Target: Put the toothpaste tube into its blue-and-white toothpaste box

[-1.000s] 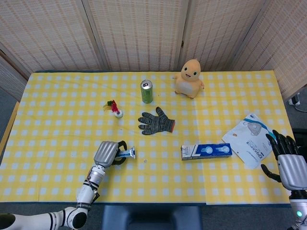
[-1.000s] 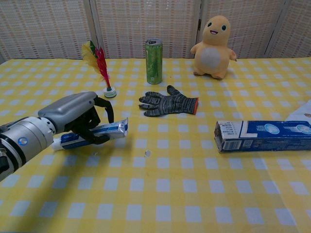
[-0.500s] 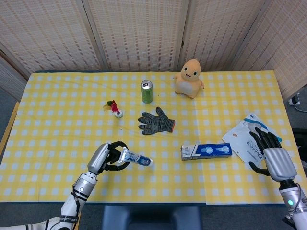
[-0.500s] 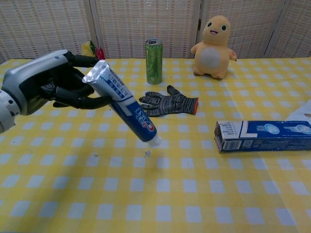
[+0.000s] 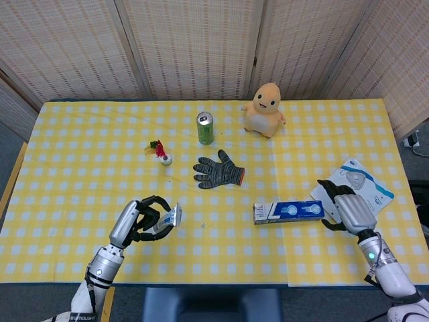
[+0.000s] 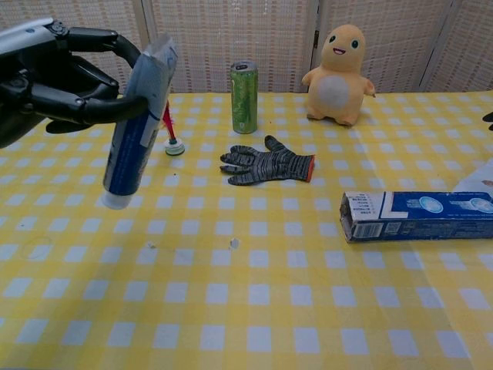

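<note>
My left hand (image 5: 136, 221) holds the toothpaste tube (image 5: 169, 219) up off the table at the front left. In the chest view this left hand (image 6: 54, 77) grips the tube (image 6: 139, 127) by its crimped end, so it hangs nearly upright with the cap down. The blue-and-white toothpaste box (image 5: 288, 211) lies flat at the front right, with its open flap end (image 6: 348, 218) facing left. My right hand (image 5: 348, 206) is at the box's right end with fingers apart on either side. I cannot tell whether it touches the box.
A grey glove (image 5: 218, 170) lies mid-table behind the box. Further back stand a green can (image 5: 205, 127), a yellow plush toy (image 5: 263, 109) and a feathered shuttlecock (image 5: 159, 151). A white packet (image 5: 367, 189) lies under my right hand near the table's right edge.
My left hand lifted the tube off the table and swung it until the cap pointed down. My right hand came in from the right edge to the box's right end.
</note>
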